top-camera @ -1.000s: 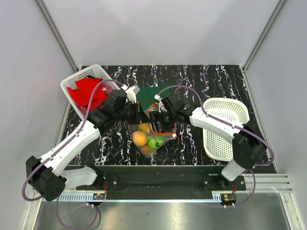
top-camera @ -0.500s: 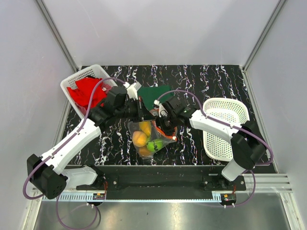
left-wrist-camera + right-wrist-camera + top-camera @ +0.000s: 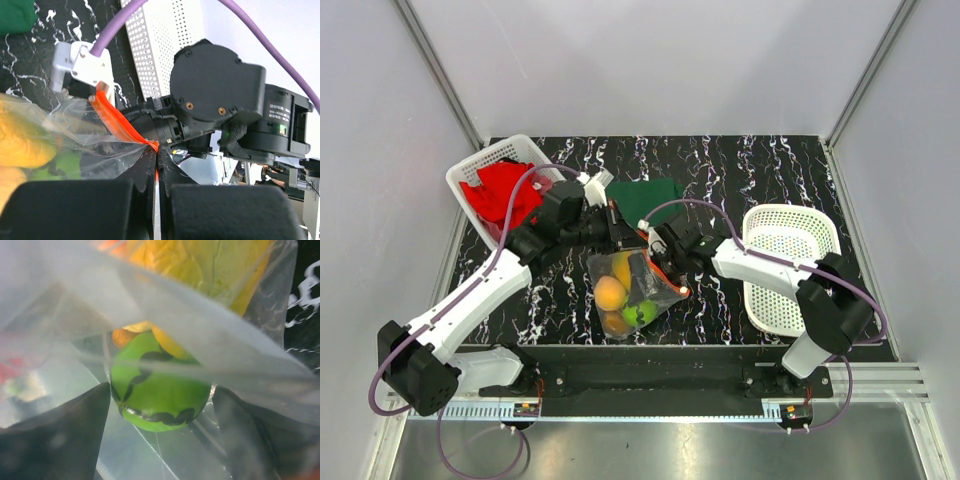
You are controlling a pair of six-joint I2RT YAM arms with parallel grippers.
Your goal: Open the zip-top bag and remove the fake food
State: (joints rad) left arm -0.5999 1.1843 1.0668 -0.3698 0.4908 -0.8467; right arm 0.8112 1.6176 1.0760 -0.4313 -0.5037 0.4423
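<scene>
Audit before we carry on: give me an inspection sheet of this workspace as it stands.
Surface: black marbled table, no spills seen.
Job's things: zip-top bag lies mid-table, fake food inside it.
Clutter: red cloth in the left basket; green cloth flat behind the bag; right basket beside the right arm.
Grippers: left gripper shut on the bag's orange-red zip strip; right gripper open inside the bag, fingers either side of a green fruit.
Cables: purple cables run along both arms; no snag seen.
Surroundings: white walls, metal corner posts; room equipment and clutter seen beyond the table.
</scene>
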